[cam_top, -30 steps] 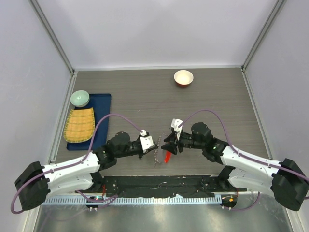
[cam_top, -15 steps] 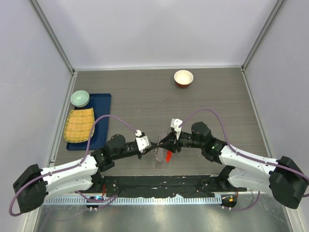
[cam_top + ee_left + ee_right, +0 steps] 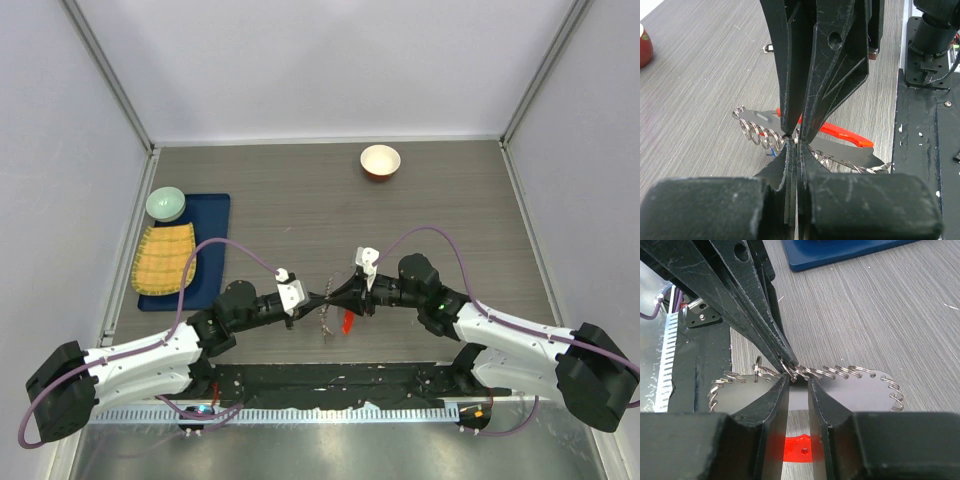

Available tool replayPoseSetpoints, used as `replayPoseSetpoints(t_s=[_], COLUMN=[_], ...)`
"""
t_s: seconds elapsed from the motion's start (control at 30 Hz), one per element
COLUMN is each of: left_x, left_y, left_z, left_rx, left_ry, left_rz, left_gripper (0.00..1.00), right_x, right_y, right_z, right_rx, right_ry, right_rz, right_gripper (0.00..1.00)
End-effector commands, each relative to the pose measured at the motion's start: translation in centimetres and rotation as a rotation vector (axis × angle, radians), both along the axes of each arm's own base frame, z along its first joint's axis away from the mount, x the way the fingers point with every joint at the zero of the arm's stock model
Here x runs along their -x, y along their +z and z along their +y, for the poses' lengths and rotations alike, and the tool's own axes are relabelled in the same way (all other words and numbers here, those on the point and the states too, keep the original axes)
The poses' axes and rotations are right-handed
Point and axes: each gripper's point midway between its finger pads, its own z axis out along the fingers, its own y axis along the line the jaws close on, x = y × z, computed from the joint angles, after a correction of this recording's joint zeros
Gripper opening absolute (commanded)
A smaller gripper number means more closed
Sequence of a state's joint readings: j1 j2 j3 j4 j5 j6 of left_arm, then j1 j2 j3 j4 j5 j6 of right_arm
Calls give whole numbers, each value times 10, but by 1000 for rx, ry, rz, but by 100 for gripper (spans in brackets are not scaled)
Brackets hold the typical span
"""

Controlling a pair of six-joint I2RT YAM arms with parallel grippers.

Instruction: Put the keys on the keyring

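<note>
The keyring (image 3: 325,322) is a grey flat plate edged with silvery rings (image 3: 840,372), joined to a red bar (image 3: 346,322), near the table's front centre. My left gripper (image 3: 320,297) comes from the left and is shut on one thin ring at the plate's edge (image 3: 791,136). My right gripper (image 3: 337,293) meets it tip to tip, its jaws a narrow gap apart on the same ringed edge (image 3: 797,380). The red bar shows beyond my fingers (image 3: 840,134) and below them (image 3: 802,450). A tiny blue bit (image 3: 771,151) hangs among the rings. No separate keys show clearly.
A red-rimmed white bowl (image 3: 380,160) stands at the back. A blue tray (image 3: 212,215) at the left holds a green bowl (image 3: 166,204) and a yellow mat (image 3: 165,258). A small silvery piece (image 3: 769,48) lies on the table. A black strip (image 3: 330,380) lines the near edge.
My left gripper has risen a little and turned slightly, and its tips meet the right gripper's at the keyring. The right gripper and the keyring have barely moved.
</note>
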State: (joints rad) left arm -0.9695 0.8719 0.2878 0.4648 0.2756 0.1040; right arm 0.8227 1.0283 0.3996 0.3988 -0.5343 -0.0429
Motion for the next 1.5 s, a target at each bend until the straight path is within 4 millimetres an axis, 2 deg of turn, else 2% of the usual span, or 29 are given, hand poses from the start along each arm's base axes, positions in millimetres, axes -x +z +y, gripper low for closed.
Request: replayPoseSetpoints(t_s=[0.0,0.07,0.3,0.37,0.43,0.47,0.6,0.7,0.73,0.8,0.9,0.97,1.0,1.07,1.1,1.17,1.2,1.33,1.43,1.47], left_x=[-1,0,0,-2,-6,-10,-16,-15,-14,-15,-17,-17,-14,-12,-8,-4,-1,2,6,6], left_y=[37,37,35,30,21,13,-20,-33,-33,-32,-29,-20,-25,-17,-25,-15,-22,-22,-17,-10], left_z=[-7,-7,-6,-4,-1,2,11,14,15,17,20,20,21,20,22,20,22,16,8,6], left_rx=[132,137,142,133,110,85,-19,-50,-50,-43,-18,37,39,96,100,178,183,195,201,220], left_ry=[-10,-12,-10,10,39,73,145,158,155,166,185,188,186,175,169,145,141,108,60,46], left_rz=[-64,-65,-58,-44,-23,-4,86,122,123,116,99,99,109,108,117,112,120,123,112,89], left_gripper=[0,0,0,1,7,16,37,45,47,52,53,53,53,53,53,53,53,54,54,54], right_x=[1,1,2,0,-4,-5,-17,-20,-23,-21,-20,-24,-25,-24,-23,-19,-14,-5,0,2], right_y=[20,21,23,22,21,18,14,11,1,-1,-5,-6,-5,-5,-6,-6,-9,-16,-22,-23], right_z=[8,8,9,7,4,2,-7,-8,-10,-9,-11,-16,-17,-19,-19,-16,-14,-12,-13,-12], right_rx=[-72,-74,-77,-55,-26,18,121,199,254,332,438,499,510,532,537,537,537,563,592,594], right_ry=[31,33,40,29,13,6,-56,-66,-82,-76,-83,-104,-108,-98,-85,-48,-15,40,54,60], right_rz=[-47,-46,-50,-51,-59,-60,-57,-43,-25,-22,-18,-35,-41,-50,-51,-55,-41,-28,-25,-25], right_gripper=[28,27,3,1,1,1,1,1,1,1,1,1,1,1,1,1,1,1,1,1])
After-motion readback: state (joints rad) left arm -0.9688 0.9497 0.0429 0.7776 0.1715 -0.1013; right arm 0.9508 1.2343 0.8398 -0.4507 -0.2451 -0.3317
